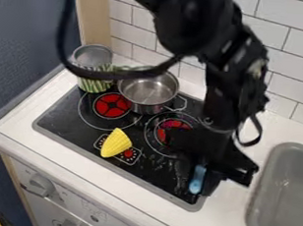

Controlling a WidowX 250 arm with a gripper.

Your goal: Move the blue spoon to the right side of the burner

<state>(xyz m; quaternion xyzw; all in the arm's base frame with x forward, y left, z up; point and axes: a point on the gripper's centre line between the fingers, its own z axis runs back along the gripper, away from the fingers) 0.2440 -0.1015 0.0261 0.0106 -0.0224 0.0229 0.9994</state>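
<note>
Camera view, left to right: dark blue wall (20, 50) at the edge, white worktop (23, 124) beside it, gray knob (41, 184) on the front panel below. Metal can (94, 84) with green stripes, upright at the back left corner of the black stovetop (65, 115). Left burner (111, 106), red, in front of it. Yellow toy corn (116, 143) lies over the control patch, narrow end toward the front. Metal pot (148, 91) upright at the back, handle pointing right. Right burner (162, 133), red, partly covered by the arm. Blue spoon (197, 181) at the stovetop's front right, right of and in front of that burner, bowl end toward the front. End effector (198, 185) hangs right at the spoon; cannot tell whether it's clenched on it or released. Gray sink (286, 194) far right, set in the worktop.
</note>
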